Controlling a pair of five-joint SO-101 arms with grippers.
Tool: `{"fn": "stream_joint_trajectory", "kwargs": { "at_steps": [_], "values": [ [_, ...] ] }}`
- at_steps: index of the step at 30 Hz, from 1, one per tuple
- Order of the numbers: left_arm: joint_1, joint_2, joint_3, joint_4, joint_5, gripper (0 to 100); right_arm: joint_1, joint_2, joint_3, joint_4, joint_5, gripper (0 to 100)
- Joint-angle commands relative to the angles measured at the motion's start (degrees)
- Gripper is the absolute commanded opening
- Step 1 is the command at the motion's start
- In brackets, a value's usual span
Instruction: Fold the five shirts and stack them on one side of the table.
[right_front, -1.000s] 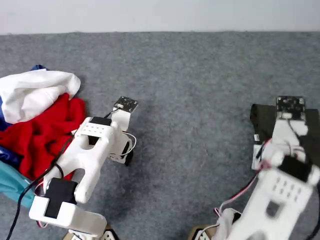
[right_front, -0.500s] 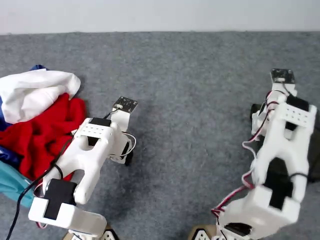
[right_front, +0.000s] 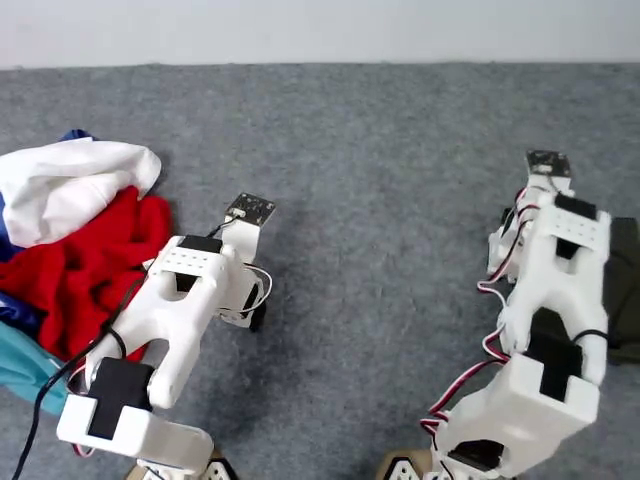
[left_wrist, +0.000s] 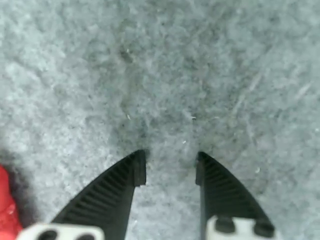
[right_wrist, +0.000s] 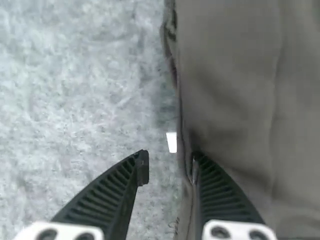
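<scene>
Shirts (right_front: 60, 285) lie heaped at the bench's (right_front: 380, 150) left edge, white shirt (right_front: 70, 190) atop red shirt (right_front: 95, 255); dark shirt (right_wrist: 240, 90) lies flat at the right edge; right tool (right_wrist: 167, 170) gapes astride its edge; left tool (left_wrist: 170, 170) gapes over bare bench.

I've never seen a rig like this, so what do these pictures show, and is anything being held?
Two small white robot arms stand at a grey table, meant to fold shirts. One picture looks down from above; the other two come from wrist cameras. A heap with a red shirt and a white shirt lies beside the left arm. The left hand is open over bare table. The right hand is open at the edge of a dark shirt. Nothing is held.
</scene>
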Motion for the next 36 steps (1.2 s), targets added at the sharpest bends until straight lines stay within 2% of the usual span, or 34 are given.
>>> {"fn": "stream_joint_trajectory", "kwargs": {
  "at_steps": [1, 13, 19, 23, 28, 36],
  "values": [
    [-0.44, 0.18, 0.22, -2.02, 0.7, 17, -1.01, -0.22, 3.78, -4.79, -0.62, 15.1],
    [-0.44, 0.18, 0.31, -2.02, 0.7, 17, -1.27, -1.1, 5.8, -5.41, -0.53, 15.1],
    [-0.44, 0.18, 0.31, -1.85, 0.7, 17, -1.27, -8.31, -4.66, 10.68, -0.26, 15.1],
    [-0.44, 0.18, 0.4, -1.76, 0.7, 17, -1.19, -12.88, -6.51, 14.9, -0.09, 15.1],
    [-0.44, 0.18, 0.4, -1.67, 0.7, 17, -0.84, -13.14, 1.85, 13.23, -0.09, 15.1],
    [-0.44, 0.18, 0.4, -1.67, 0.7, 17, -1.1, -13.14, 15.82, 0.75, 0.0, 15.1]
  ]
}}
